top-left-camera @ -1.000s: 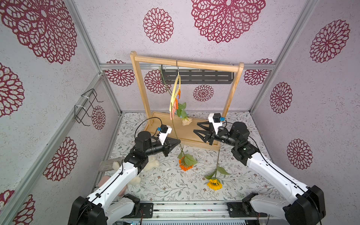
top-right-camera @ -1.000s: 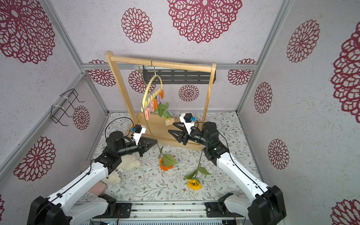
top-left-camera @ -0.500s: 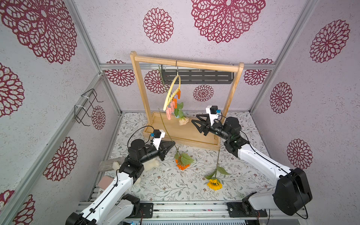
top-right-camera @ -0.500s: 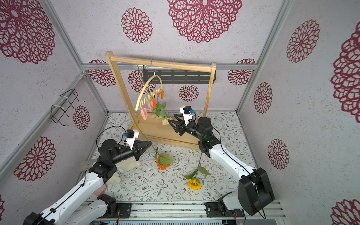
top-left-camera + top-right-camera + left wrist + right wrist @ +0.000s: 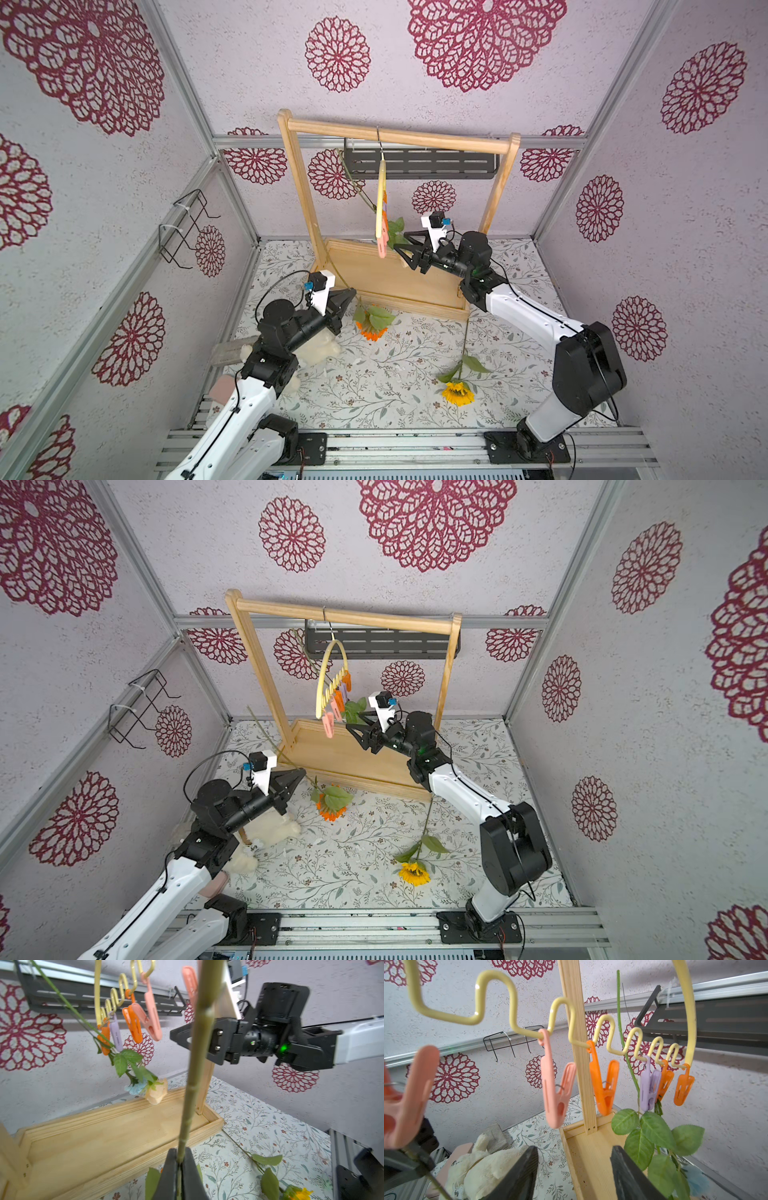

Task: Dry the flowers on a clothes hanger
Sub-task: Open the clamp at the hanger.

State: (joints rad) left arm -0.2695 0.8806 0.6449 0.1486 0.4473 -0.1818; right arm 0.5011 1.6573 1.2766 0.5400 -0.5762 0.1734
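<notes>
The pale-yellow clothes hanger (image 5: 380,195) (image 5: 330,675) hangs by its hook from the wooden rack's top bar, with pink, orange and lilac clothespins on its wavy bar (image 5: 517,1012). A peach rose (image 5: 156,1094) and a light blue carnation (image 5: 135,1087) hang head down from pins at one end. My left gripper (image 5: 351,293) (image 5: 180,1159) is shut on the stem of the orange gerbera (image 5: 372,330), whose head hangs above the mat. My right gripper (image 5: 401,245) (image 5: 574,1159) stands open just below the pins, holding nothing, with a pink clothespin (image 5: 556,1088) ahead of it. The sunflower (image 5: 457,392) lies on the mat.
The wooden rack (image 5: 399,135) stands on its tray base at the back. A black shelf (image 5: 419,162) is on the rear wall and a black wire rack (image 5: 187,228) on the left wall. A white plush toy (image 5: 316,351) lies under my left arm.
My right gripper has moved back toward the hanger's pins and opened wider. The hanger has swung round. My left gripper has drawn slightly left, still holding the gerbera.
</notes>
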